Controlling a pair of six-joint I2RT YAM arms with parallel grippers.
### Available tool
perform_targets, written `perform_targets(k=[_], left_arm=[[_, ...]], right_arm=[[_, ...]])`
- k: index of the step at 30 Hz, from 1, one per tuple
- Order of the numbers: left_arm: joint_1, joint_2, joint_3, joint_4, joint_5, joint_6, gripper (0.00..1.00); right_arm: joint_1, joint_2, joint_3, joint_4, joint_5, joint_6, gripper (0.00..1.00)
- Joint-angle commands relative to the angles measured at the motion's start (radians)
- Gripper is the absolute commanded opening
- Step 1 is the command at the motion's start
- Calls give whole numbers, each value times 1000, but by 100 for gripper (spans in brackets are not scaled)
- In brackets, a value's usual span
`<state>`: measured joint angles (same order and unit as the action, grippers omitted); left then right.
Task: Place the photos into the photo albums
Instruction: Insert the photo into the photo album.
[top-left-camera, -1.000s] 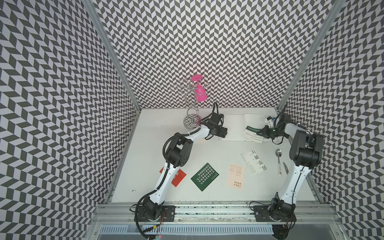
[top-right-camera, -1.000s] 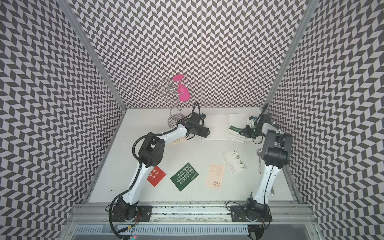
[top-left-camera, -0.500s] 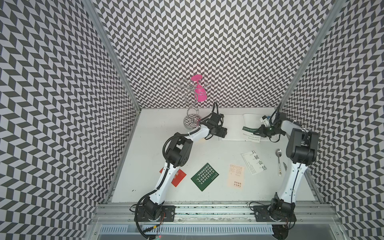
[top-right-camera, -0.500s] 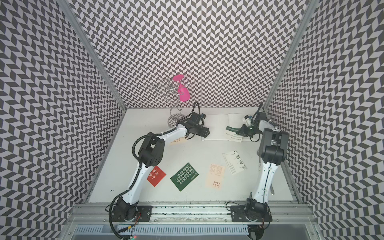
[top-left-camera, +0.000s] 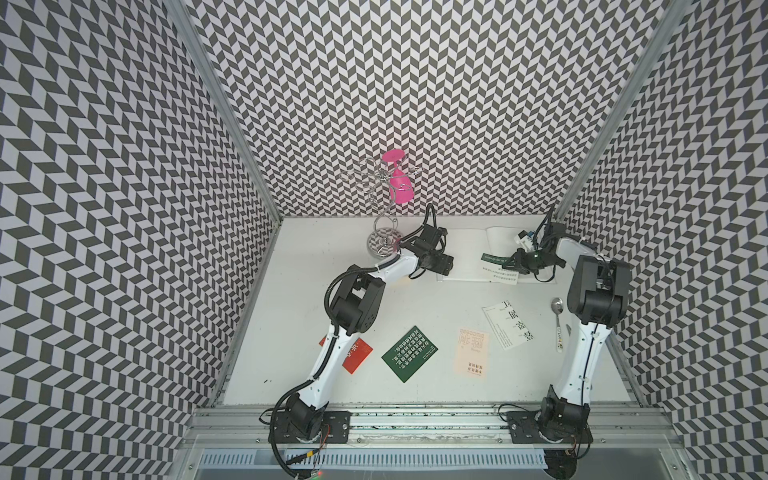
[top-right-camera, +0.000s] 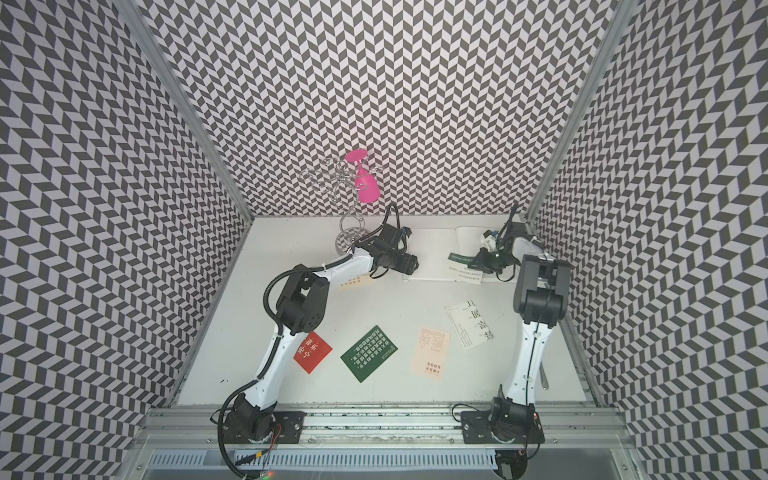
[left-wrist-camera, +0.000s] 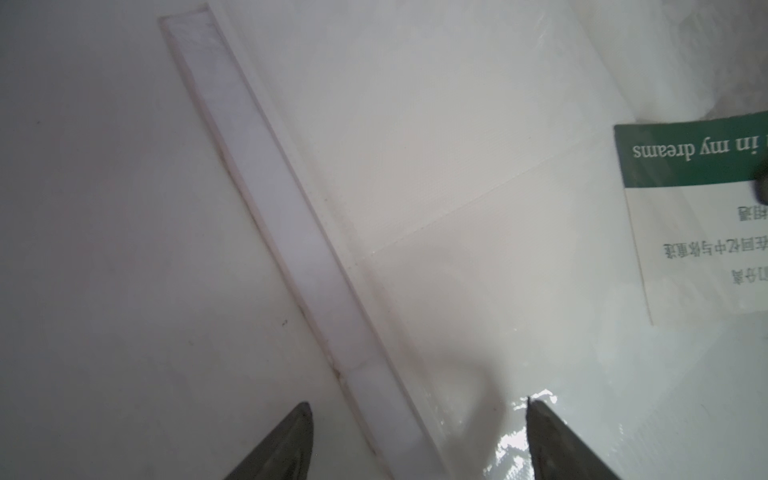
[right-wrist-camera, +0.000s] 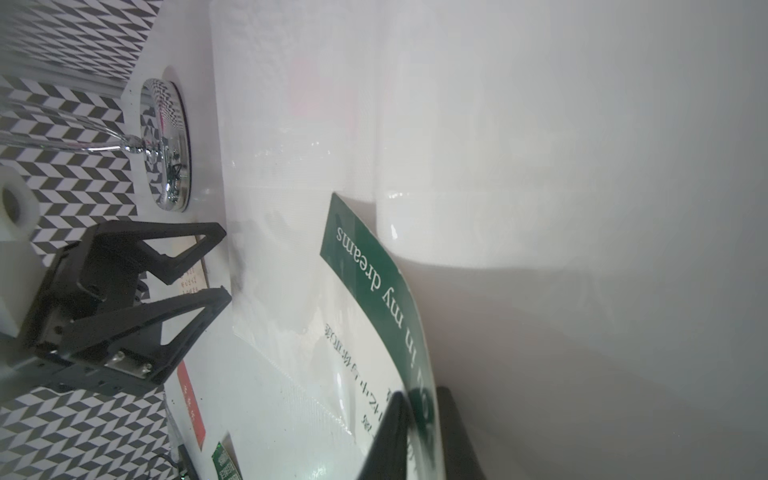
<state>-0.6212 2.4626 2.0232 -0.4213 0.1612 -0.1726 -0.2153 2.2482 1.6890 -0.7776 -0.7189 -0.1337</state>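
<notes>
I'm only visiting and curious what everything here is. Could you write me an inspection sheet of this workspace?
Surface: white table, flat, a few dark specks.
Job's things: open album at the back; white card with green band over its page; red card, dark green card, peach card and white card with black characters loose in front; cream card partly under the left arm.
Clutter: spoon by the right arm; chrome stand holding a pink glass upside down.
Grippers: left pincer open at the album's edge; right pincer has the green-banded card's edge between its fingers, grip unclear.
Cables: black cables along both arms.
Surroundings: chevron-patterned walls, metal rail in front.
</notes>
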Motion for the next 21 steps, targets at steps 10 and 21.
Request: perform_targets(k=[10,21], left_arm=[[2,-63,-33,8,-4,1,81],[2,-69,-36,10,-16,4,81]], right_arm=[[36,-61,6,177,135,169,45],[36,-82,-3,264,218,285,52]])
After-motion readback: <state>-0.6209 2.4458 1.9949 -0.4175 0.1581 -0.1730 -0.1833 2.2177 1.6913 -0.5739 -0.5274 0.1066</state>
